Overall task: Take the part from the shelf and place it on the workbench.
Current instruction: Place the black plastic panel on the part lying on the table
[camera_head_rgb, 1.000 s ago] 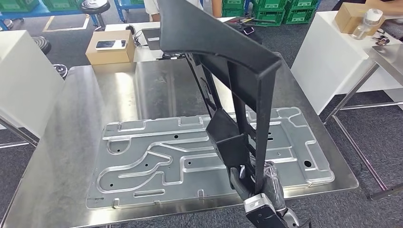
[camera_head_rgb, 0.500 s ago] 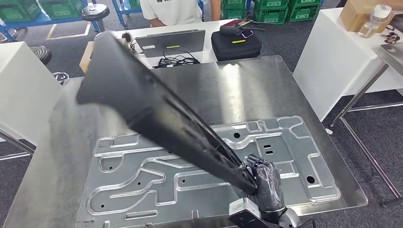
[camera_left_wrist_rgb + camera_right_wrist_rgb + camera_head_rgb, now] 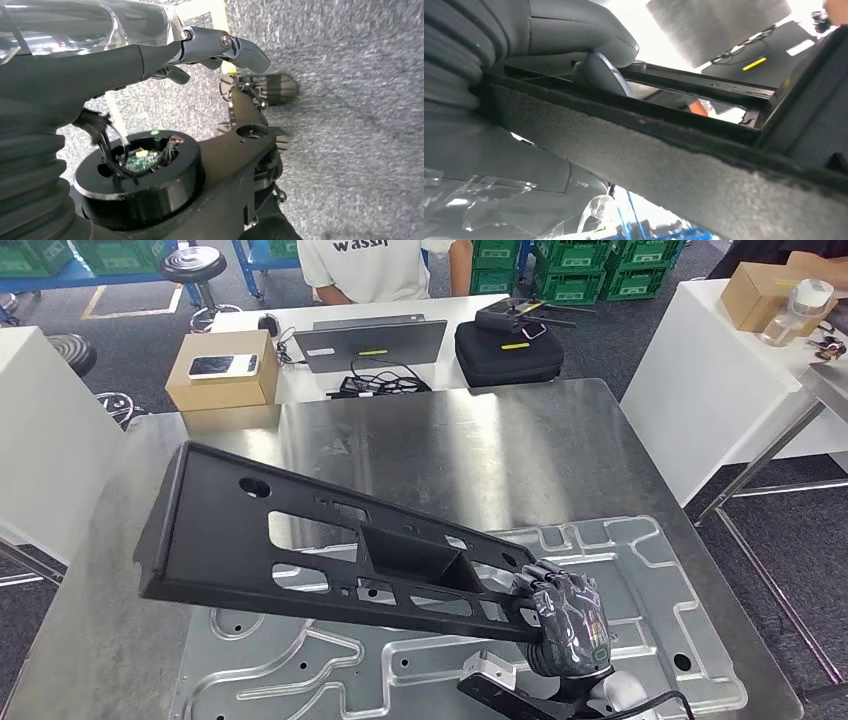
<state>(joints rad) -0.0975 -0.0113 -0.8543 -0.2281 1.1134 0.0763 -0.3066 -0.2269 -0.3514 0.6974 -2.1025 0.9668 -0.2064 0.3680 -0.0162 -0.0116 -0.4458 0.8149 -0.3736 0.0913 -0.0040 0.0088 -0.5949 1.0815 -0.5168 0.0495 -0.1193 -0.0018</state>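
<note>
At the far left of the head view a white cabinet [image 3: 45, 430] is cut off by the frame edge. Beside it a cardboard box [image 3: 222, 382] carries a phone [image 3: 222, 365] on top. The steel counter [image 3: 480, 455] spreads across the middle, and a stamped metal plate [image 3: 640, 590] lies on its near half, partly hidden and cut off at the bottom edge. Above both hangs the part [image 3: 300, 540], a long black plastic panel with cut-outs, tilted so its left end is higher and over the counter's left side; whether any of it touches the counter cannot be told. The right hand [image 3: 565, 615] grips the panel's right end, fingers [image 3: 540, 585] wrapped over the edge; in the right wrist view the panel [image 3: 684, 165] runs across close and blurred, hiding part of the hand [image 3: 574, 40]. Behind the counter a person [image 3: 375, 265] is cut off at the top, near a laptop [image 3: 370, 340] and a black case [image 3: 508, 345]. The left hand [image 3: 150, 50] hangs over grey carpet, fingers [image 3: 240, 47] loosely extended, holding nothing.
</note>
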